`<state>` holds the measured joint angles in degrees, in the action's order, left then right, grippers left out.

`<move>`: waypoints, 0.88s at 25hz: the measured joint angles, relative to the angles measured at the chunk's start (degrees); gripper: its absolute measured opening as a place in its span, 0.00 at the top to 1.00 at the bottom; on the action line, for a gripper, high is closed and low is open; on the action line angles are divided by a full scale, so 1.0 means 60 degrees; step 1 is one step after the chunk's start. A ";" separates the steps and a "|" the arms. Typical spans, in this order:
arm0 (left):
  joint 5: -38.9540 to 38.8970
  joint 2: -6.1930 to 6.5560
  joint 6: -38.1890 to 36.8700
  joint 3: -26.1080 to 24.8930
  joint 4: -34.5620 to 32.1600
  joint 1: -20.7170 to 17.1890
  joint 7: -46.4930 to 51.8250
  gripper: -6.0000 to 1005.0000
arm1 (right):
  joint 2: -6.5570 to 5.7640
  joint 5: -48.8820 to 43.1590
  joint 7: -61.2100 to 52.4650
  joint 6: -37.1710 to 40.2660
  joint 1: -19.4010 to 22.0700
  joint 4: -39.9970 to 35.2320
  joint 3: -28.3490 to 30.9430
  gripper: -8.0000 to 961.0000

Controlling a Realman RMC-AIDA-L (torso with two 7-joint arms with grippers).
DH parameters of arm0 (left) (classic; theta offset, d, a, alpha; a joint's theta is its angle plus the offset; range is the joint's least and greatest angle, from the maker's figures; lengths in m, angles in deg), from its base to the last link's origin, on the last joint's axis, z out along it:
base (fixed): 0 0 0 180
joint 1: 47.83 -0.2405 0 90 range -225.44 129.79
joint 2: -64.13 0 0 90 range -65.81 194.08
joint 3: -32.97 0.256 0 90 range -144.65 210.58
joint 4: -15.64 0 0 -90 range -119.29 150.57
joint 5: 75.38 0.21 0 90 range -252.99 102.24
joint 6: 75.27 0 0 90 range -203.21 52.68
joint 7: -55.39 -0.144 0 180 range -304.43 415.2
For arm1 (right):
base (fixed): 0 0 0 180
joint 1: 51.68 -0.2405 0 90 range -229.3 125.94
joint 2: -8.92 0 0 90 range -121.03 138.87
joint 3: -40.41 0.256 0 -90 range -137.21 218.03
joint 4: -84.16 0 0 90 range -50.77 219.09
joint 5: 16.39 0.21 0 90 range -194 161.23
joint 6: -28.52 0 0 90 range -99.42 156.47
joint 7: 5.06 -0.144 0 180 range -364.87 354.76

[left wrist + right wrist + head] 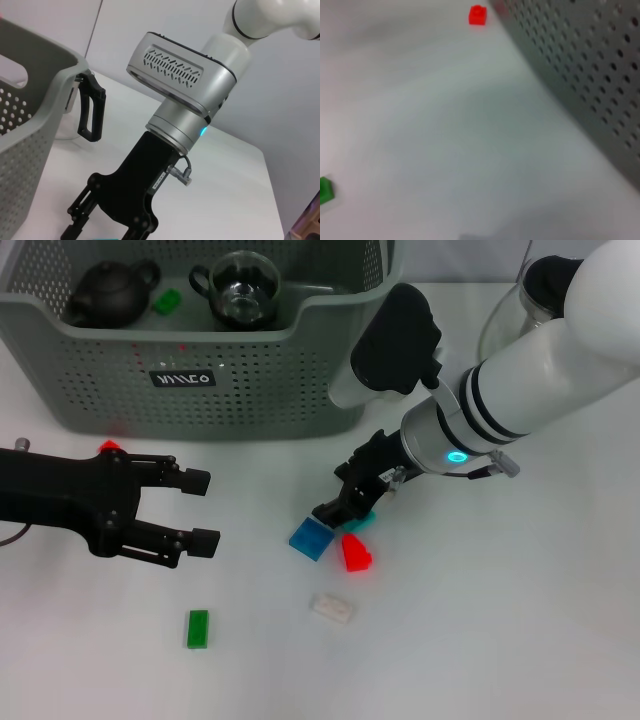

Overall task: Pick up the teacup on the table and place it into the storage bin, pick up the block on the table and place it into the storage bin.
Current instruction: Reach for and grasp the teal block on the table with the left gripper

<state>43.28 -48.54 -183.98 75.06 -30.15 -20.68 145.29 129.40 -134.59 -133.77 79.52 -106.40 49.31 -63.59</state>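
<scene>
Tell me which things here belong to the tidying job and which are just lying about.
Part of the job:
storage bin
glass teacup, already in the bin
green block in the bin
blocks on the table: blue, teal, red, white, green, small red
right gripper, at the teal block

Lying about:
black teapot
glass jug
left gripper, idle

The right arm (560, 370), at the frame's right, is glossy white with black rings, a silver wrist lit by a cyan dot, a short cable and a black claw (345, 502). The left arm (45, 495) and claw (195, 510) are matte black.
</scene>
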 joint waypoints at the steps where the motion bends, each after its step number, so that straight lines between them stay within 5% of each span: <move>1: 0.0000 0.0000 -0.0001 0.0000 0.0000 0.0002 0.0000 0.12 | -0.0005 -0.0019 -0.0094 0.0061 -0.0009 -0.0004 0.0012 0.28; 22: 0.0000 0.0000 -0.0006 0.0000 0.0000 0.0024 -0.0085 0.12 | 0.0002 -0.1369 -0.1776 0.0774 0.0041 -0.0729 0.0093 0.34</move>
<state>43.28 -48.54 -184.01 75.06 -30.15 -20.54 144.78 129.41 -142.80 -144.42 84.17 -106.16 44.94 -63.03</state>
